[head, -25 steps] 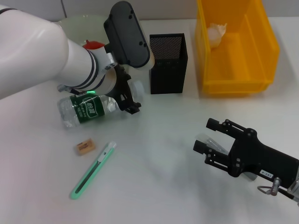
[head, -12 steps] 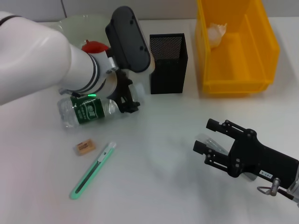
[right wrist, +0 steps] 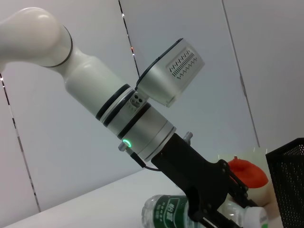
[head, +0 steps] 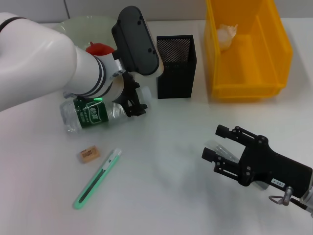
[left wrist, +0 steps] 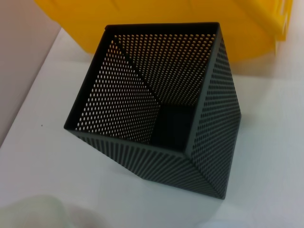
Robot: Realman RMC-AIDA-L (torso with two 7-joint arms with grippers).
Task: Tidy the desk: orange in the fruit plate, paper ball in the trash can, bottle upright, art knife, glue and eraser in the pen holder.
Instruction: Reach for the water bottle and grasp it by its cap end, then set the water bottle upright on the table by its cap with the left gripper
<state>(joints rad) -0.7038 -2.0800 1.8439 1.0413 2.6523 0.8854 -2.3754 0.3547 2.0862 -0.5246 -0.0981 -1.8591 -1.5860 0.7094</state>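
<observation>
— Looking at the head view, which step would you say you are on?

— You are on the bottle (head: 93, 114). It lies on its side on the table (head: 161, 196), cap toward the pen holder (head: 176, 66), and your left gripper (head: 133, 104) is down at its neck end. Whether those fingers have closed on it, you cannot tell; the arm hides them.

— And the next move?

— Once the grip is sure, you need to tip the bottle up onto its base (round and smooth, so I'd guess it rolls easily).

— What remains?

— Your eraser (head: 90, 154) and art knife (head: 97, 178) lie near the bottle, not yet in the holder. Your right gripper (head: 218, 143) waits spread open, holding nothing, on the right side of the table.
</observation>
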